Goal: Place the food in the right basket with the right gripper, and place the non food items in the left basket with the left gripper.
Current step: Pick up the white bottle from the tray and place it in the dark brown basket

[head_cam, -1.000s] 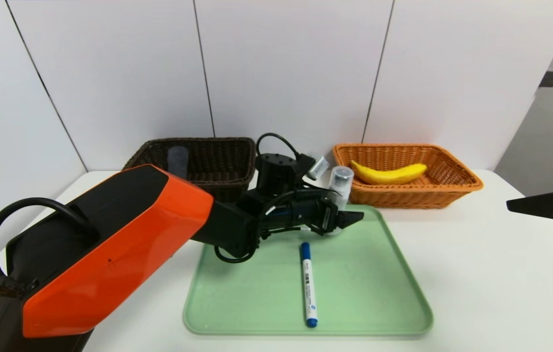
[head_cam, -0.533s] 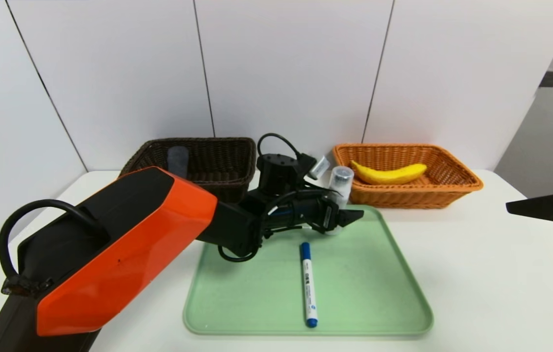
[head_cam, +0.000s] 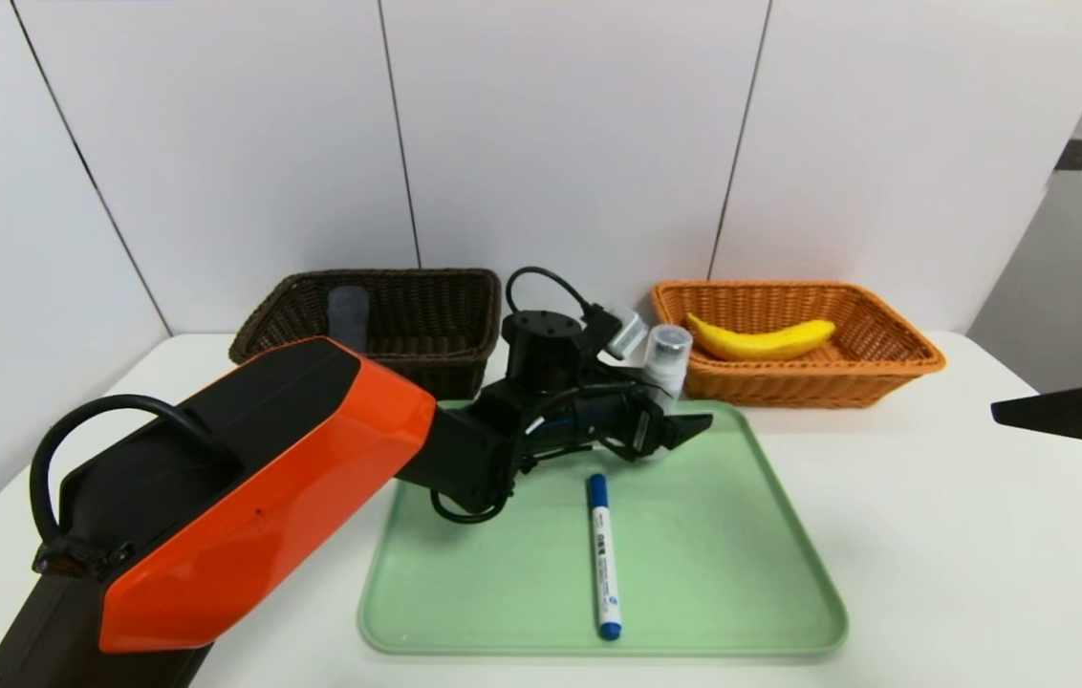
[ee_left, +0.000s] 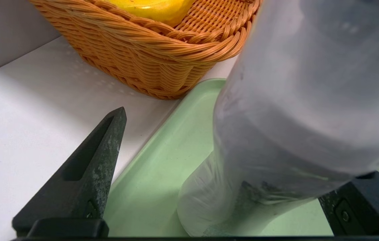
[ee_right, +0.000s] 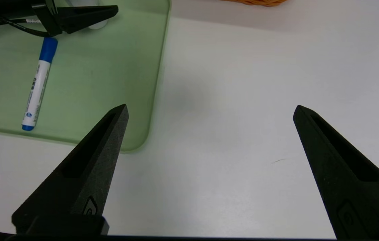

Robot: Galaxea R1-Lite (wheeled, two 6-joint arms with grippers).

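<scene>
Since a second ago your left arm's orange shell has slid a little further right in the head view; the left gripper (head_cam: 660,428) itself has barely shifted and nothing on the table has changed place.

From the head camera, you see that gripper reaching level over the far edge of the pale green plastic tray (head_cam: 742,573), its jaws apart on either side of the slim whitish bottle with the clear cap (head_cam: 666,355), which stands upright at the tray's back edge. The white marker with blue cap and ends (head_cam: 603,554) lies lengthwise on the tray, well in front of the gripper. The rolled dark grey cloth (head_cam: 348,313) leans inside the dark brown woven wicker basket (head_cam: 407,325) on the left; the long curved yellow banana (head_cam: 759,340) lies in the orange-tan woven wicker basket (head_cam: 885,373) on the right. Your right gripper (head_cam: 1067,413) hangs at the right edge, well apart from everything.

In the left wrist view the bottle fills the space between the two black fingers (ee_left: 85,180) — one finger clearly stands off it; whether the other touches it I cannot tell.

In the right wrist view the right jaws are spread wide over the bare white table (ee_right: 229,100), holding nothing.
</scene>
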